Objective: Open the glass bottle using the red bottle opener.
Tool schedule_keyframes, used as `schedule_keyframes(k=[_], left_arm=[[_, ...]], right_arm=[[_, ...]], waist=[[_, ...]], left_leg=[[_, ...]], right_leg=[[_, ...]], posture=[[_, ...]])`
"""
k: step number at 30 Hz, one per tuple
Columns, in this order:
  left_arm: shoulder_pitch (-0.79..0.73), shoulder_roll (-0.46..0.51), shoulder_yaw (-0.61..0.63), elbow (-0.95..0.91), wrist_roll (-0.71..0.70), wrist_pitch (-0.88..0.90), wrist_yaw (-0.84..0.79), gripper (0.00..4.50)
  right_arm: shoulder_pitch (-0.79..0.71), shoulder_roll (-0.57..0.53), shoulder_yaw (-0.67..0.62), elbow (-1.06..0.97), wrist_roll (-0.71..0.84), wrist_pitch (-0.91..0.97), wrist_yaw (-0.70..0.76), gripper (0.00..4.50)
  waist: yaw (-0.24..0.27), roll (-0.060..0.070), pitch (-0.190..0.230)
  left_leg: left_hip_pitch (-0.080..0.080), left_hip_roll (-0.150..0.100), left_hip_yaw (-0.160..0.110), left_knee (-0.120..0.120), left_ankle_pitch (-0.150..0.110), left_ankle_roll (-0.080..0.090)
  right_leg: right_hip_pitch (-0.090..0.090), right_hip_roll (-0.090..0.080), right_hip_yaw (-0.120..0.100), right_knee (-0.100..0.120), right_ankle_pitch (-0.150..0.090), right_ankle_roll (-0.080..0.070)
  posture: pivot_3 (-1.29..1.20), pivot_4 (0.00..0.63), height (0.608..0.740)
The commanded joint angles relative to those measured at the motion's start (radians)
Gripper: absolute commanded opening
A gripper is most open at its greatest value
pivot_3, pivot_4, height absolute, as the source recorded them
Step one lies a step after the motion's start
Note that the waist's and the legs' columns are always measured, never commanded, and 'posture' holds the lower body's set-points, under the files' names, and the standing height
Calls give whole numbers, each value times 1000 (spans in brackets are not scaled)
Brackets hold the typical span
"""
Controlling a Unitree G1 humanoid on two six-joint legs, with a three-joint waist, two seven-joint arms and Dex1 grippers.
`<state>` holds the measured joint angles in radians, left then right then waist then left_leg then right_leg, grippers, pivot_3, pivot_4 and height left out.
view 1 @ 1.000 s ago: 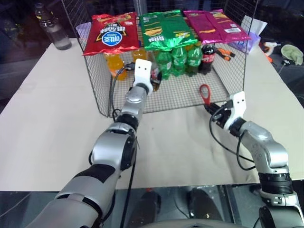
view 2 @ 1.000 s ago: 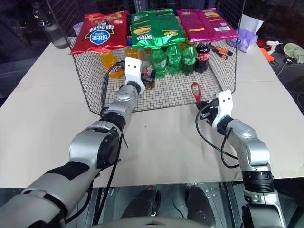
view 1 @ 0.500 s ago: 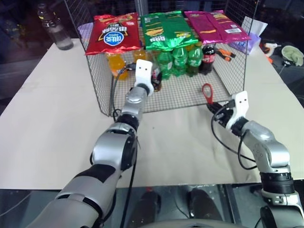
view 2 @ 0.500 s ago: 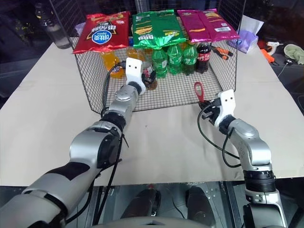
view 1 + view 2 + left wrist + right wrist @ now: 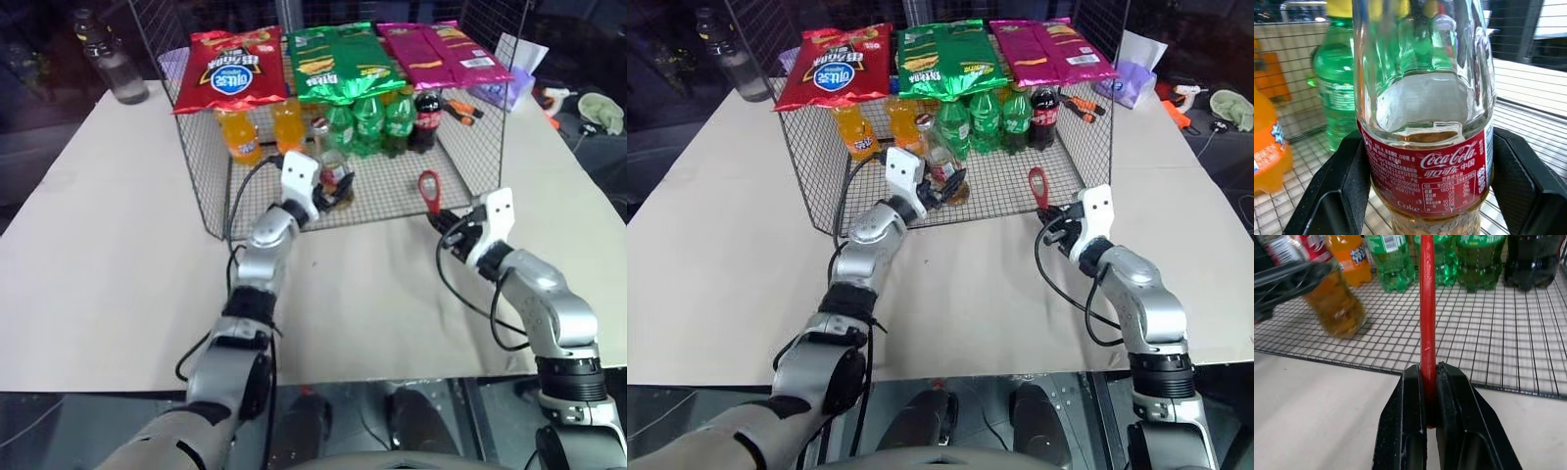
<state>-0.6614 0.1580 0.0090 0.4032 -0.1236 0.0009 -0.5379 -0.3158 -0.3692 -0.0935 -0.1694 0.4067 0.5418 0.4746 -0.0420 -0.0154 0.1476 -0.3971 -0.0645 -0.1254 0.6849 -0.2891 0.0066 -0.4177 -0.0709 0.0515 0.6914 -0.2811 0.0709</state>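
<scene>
- Your left gripper [image 5: 333, 192] hides the lower body of the glass bottle [image 5: 1425, 122]; in the left wrist view its cap is cut off above the neck.
- You can read "Coca-Cola" and "Coke" in white on the bottle's red label; the finer print stays illegible.
- Your left fingers [image 5: 1347, 186] are clamped on the bottle at the label, one on either side.
- Your right gripper [image 5: 1431, 382] is closed on the handle of the red bottle opener [image 5: 428, 190], which stands upright, ring head above the fingers.
- Since a second ago your left arm has drawn the bottle back from the green soda bottles [image 5: 368, 119] toward the wire basket's [image 5: 211, 206] front edge; your right gripper has stayed put.
</scene>
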Motion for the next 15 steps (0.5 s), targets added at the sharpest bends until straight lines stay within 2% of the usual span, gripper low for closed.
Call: schedule_keyframes(k=[1, 7, 11, 15], left_arm=[[50, 31, -21, -271, -77, 135, -52, 2780], [168, 106, -77, -565, -136, 311, -128, 2780], [220, 130, -96, -637, -158, 374, -141, 2780], [243, 153, -115, -625, -118, 344, -128, 2780]], right_arm=[[0, -31, -25, -62, 8, -17, 19, 0], [12, -44, -36, -66, 12, -21, 20, 0], [8, -54, -33, -60, 7, -28, 28, 0], [1, -57, -36, -46, 4, -34, 31, 0]], waist=[[1, 0, 0], [0, 0, 0], [3, 0, 0], [3, 0, 0]], left_leg=[[0, 0, 0, 1, 0, 0], [1, 1, 1, 1, 0, 0], [1, 1, 1, 1, 0, 0], [2, 1, 1, 1, 0, 0]], right_leg=[[0, 0, 0, 1, 0, 0], [0, 0, 1, 2, 0, 0], [1, 0, 1, 2, 0, 0], [1, 1, 1, 3, 0, 0]], posture=[[0, 150, 740], [0, 150, 740], [0, 150, 740], [0, 150, 740]])
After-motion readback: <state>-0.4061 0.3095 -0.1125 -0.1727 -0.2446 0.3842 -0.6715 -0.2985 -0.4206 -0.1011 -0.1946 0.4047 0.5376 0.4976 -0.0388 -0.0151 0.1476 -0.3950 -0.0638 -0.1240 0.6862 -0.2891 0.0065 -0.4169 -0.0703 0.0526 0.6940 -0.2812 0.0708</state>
